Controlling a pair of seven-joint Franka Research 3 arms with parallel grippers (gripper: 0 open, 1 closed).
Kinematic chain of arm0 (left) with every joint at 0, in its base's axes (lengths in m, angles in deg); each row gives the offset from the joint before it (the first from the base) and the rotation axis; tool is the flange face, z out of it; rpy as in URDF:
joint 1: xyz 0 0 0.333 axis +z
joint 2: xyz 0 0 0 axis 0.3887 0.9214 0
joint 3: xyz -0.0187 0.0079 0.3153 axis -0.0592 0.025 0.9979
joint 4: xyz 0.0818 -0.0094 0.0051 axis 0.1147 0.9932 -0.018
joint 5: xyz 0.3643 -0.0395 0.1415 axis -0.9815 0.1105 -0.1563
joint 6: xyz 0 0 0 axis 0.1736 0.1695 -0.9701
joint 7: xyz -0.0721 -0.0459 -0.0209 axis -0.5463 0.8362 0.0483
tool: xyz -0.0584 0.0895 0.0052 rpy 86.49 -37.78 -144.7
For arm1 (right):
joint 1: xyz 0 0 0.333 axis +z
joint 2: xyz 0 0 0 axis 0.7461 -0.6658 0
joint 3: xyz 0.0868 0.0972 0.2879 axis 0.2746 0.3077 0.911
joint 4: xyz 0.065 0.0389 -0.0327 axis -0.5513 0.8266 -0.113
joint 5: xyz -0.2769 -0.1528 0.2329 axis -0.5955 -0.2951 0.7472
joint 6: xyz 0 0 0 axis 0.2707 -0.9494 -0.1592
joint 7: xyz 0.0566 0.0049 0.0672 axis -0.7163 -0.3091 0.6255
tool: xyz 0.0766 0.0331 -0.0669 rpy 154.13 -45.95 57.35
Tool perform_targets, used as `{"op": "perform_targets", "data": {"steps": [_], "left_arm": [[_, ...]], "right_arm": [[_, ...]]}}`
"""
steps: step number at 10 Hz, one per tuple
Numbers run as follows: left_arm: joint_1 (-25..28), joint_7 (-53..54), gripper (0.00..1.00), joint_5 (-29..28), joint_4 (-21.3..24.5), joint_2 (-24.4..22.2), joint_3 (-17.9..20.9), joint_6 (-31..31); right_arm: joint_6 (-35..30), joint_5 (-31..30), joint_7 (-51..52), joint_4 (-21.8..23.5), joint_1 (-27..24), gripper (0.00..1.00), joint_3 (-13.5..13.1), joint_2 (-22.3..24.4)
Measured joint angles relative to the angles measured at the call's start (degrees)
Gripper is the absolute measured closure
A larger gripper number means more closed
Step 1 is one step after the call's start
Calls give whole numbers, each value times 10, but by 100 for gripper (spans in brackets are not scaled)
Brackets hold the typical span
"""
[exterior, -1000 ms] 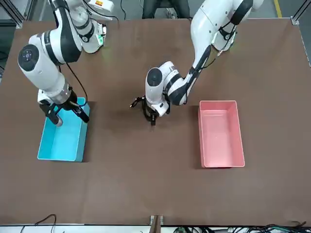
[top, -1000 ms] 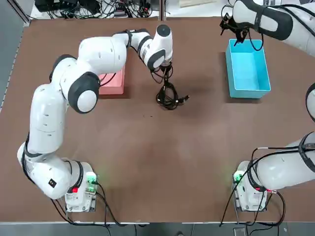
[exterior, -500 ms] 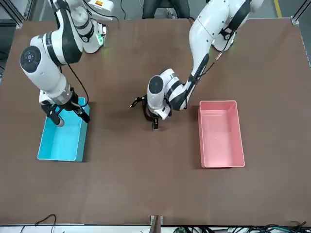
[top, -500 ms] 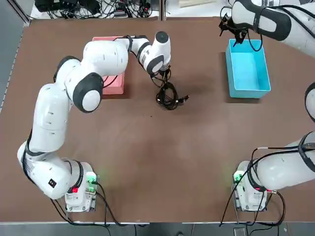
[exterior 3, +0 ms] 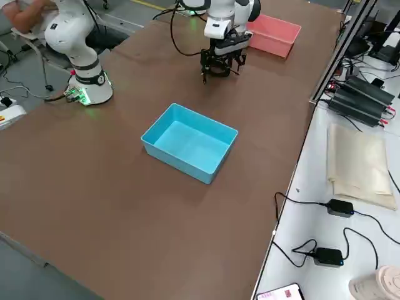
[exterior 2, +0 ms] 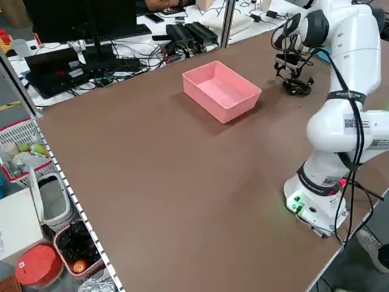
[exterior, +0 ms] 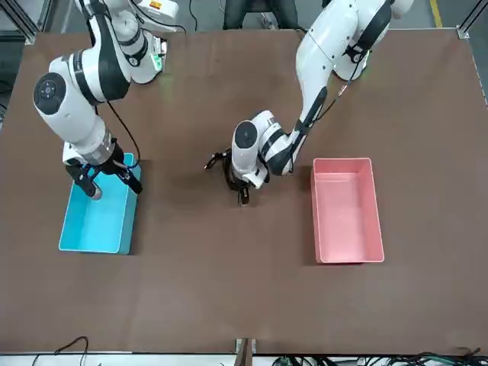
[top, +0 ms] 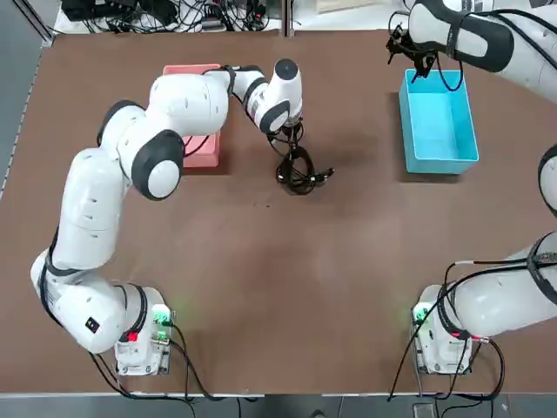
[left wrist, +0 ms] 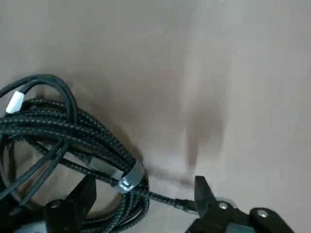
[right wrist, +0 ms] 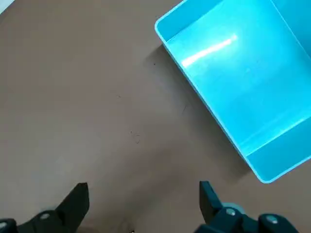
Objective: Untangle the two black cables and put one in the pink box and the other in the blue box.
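On the left of the tabletop (top: 261, 287), seen from overhead, sits the pink box (top: 202, 150), at the far side, partly under the left arm (top: 109, 174); nothing in it where the front view looks in. Next, right of the pink box: the two black cables (top: 300, 172), one tangled bundle of loops, plug ends poking out toward the blue box side. Left gripper (left wrist: 141, 213) is right at the bundle, fingers apart and open, loops lying between and beside them; whether they touch the cable, cannot tell. In the left wrist view: braided black cord, a grey strap (left wrist: 131, 178) round it, thinner smooth cord looped over, white tag (left wrist: 15, 102). Farther right, the blue box (top: 438, 124), far side too, empty. Right gripper (right wrist: 146, 206) hangs above the tabletop near the blue box's far end, fingers open, holding nothing. Both boxes stand upright, well apart.
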Motion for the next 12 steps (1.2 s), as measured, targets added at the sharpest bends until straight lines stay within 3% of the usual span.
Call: {"op": "perform_targets", "data": {"steps": [5,7,8,10,12], "left_arm": [[-15,-6,11,0,0,13,5,-5],[-15,-6,19,0,-2,18,8,-12],[-15,-6,26,-1,-3,18,9,-13],[-15,-6,57,-1,-4,14,7,-12],[-16,-6,81,-1,-6,13,8,-12]], "right_arm": [[5,0,-23,1,10,0,0,-14],[6,0,-28,1,16,0,0,-25],[7,0,-31,1,19,0,0,-30],[7,0,-36,1,24,0,0,-33],[7,0,-51,0,31,2,0,-33]]}}
